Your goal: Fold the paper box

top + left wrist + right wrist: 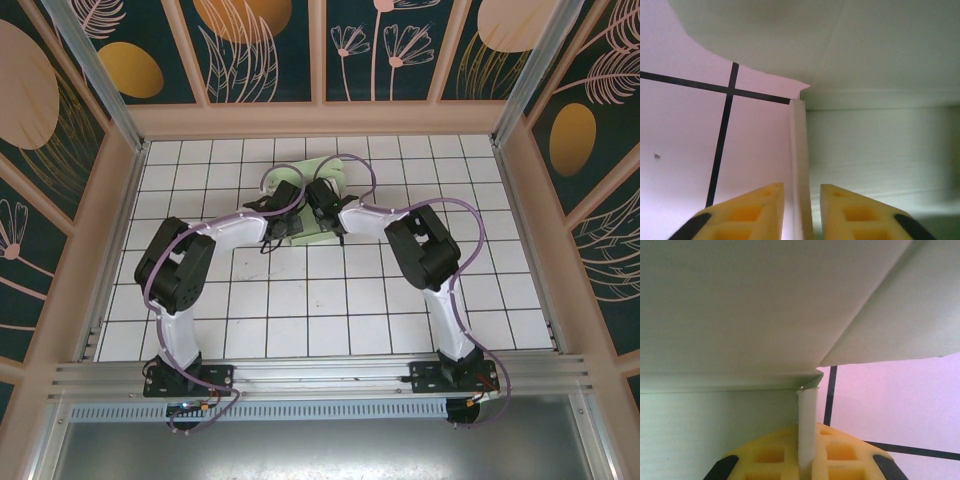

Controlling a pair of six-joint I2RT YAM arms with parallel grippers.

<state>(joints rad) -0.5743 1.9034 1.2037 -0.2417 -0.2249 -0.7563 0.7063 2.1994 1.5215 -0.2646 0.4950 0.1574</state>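
The right gripper (807,442) is clamped on a box (335,170) side wall, apparently to hold it upright. The left gripper (801,202) straddles another wall, jaws apart, not pinching.

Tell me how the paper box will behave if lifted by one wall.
Probably light and floppy: the paper box is thin card, its wall a sliver edge-on. The wall pinched in the right hand would likely bend or crease if pulled hard.

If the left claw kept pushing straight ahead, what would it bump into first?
Probably the paper box: the left gripper straddles one upright wall, and straight ahead that wall ends at a folded corner under a flap. Depth is unclear.
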